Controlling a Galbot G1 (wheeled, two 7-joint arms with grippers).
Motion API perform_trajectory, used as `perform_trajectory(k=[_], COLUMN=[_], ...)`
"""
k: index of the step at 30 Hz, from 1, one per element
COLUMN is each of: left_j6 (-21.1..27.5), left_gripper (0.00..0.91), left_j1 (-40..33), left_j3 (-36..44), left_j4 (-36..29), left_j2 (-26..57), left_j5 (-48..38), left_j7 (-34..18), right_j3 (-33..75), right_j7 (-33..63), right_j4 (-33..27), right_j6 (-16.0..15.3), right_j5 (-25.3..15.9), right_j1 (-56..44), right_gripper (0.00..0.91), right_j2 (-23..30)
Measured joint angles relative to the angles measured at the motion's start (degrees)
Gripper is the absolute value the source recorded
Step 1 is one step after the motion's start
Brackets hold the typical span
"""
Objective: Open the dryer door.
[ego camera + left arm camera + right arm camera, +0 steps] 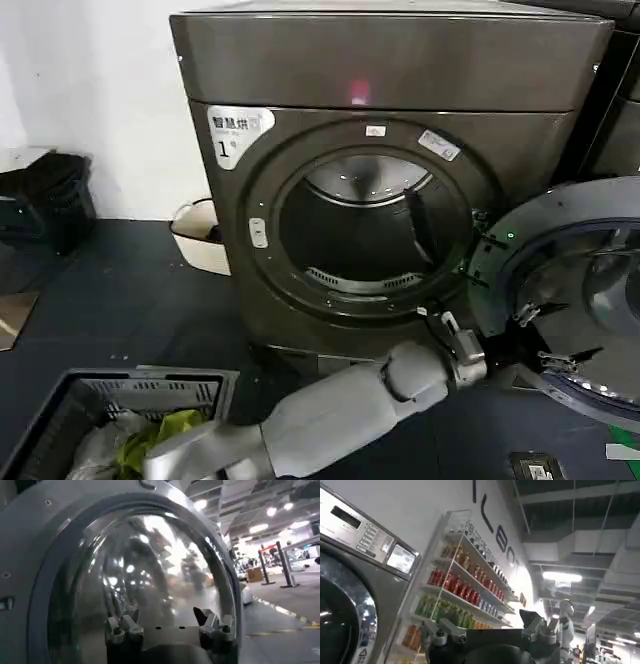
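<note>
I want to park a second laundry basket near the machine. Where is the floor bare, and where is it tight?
Bare dark floor lies left of the dryer, between the white tub by the wall and the grey basket of clothes. It is crowded in front and to the right: the left arm crosses there, its left gripper at the swung-open dryer door.

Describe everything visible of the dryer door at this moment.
The dryer door is swung wide open to the right of the dryer, its inner face towards the head camera: a grey ring around a domed glass bowl with small fittings. The drum opening is uncovered. The left gripper is at the door's lower inner edge; contact cannot be told. In the left wrist view the domed glass reflects ceiling lights.
</note>
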Motion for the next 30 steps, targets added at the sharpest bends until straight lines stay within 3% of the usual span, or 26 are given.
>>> perform_trajectory(k=[10,26,30], left_j6=[-8.6,-9.14,-8.17], left_gripper=[0.907,0.907,0.907], left_j1=[-0.25,3.66,4.6], left_j3=[0.28,-2.5,-3.6], left_j4=[-3.82,-14.75,-19.28], left_j2=[0.0,17.29,23.79], left_j5=[-4.11,-4.2,-5.7], left_j7=[0.26,-0.34,0.21], right_j3=[-0.66,-1.46,-1.41], right_j7=[-0.19,-0.79,-0.62], right_j4=[0.3,0.95,1.03], right_j6=[0.12,0.04,-0.24], right_j5=[-0.01,-0.59,-3.29], right_j1=[0.41,1.87,2.36], right_gripper=[0.907,0.907,0.907], right_j2=[-0.07,-0.94,-1.17])
